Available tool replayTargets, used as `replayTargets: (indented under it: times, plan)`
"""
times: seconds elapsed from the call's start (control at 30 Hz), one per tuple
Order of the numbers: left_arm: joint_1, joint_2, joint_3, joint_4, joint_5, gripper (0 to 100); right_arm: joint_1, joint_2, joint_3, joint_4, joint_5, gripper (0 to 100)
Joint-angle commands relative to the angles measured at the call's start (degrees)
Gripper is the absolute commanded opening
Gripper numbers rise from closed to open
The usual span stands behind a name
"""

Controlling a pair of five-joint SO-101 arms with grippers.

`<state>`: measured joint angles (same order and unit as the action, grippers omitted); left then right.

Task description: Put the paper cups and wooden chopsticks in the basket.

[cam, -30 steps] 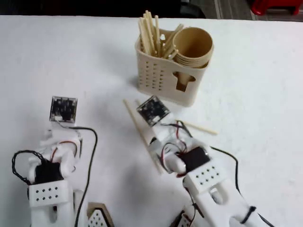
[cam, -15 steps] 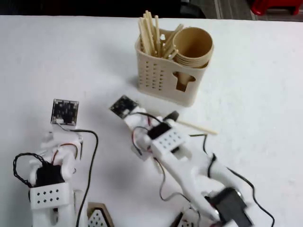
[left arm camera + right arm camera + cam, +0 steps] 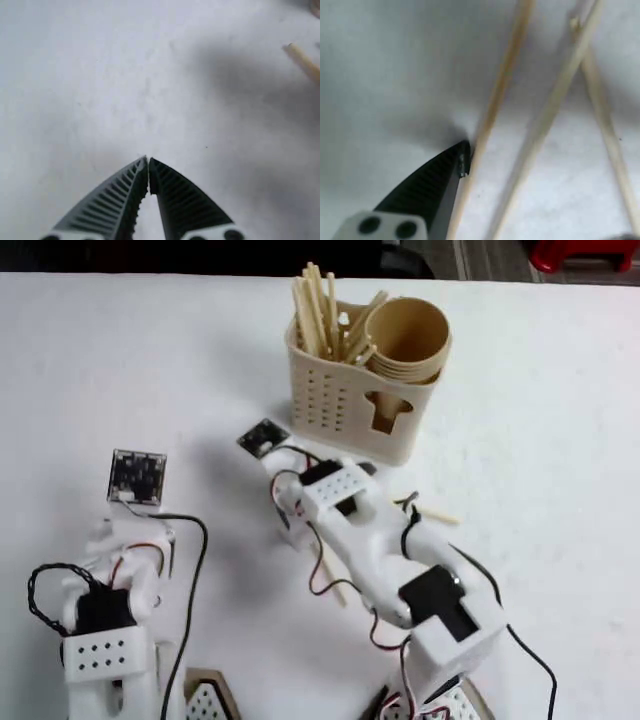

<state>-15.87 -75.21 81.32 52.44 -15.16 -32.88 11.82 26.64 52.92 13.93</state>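
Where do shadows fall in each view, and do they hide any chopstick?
High view: even light, only faint shadows on the table; left wrist view: a broad grey shadow lies near the chopstick tip, which is plainly visible; right wrist view: a dark patch sits on the table beside one chopstick, hiding none.

White table (image 3: 120,350), matte. Under left gripper (image 3: 148,166) just bare surface; one chopstick end (image 3: 304,61) lies ahead & off to one side of it, well apart. At right gripper (image 3: 463,162), 3 loose wooden chopsticks flat on the table: nearest chopstick (image 3: 495,107) right beside the gripper, 2nd chopstick (image 3: 555,100) just past it, 3rd chopstick (image 3: 607,135) farthest, meeting the 2nd nr one end. Basket (image 3: 345,400) stands on the table beyond right gripper, near.
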Motion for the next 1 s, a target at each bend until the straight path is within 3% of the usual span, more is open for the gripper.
replayTargets:
  times: [0.0, 0.27, 0.7, 0.97]
  plan:
    - [-0.7, -0.9, -0.4, -1.2, -0.4, 3, 1.7, 2.3, -4.0, 2.7, -0.2, 56.1]
    - [-0.7, -0.9, -0.3, -1.2, -0.4, 3, 1.9, 6.1, -7.1, 7.1, -0.3, 31.2]
    - [-0.7, -0.9, -0.3, -1.2, -0.4, 3, 1.3, 3.2, -6.4, 14.2, -0.3, 26.7]
    - [-0.7, -0.9, -0.3, -1.3, -0.4, 3, 1.0, 2.0, -6.4, 14.1, 0.0, 3.0]
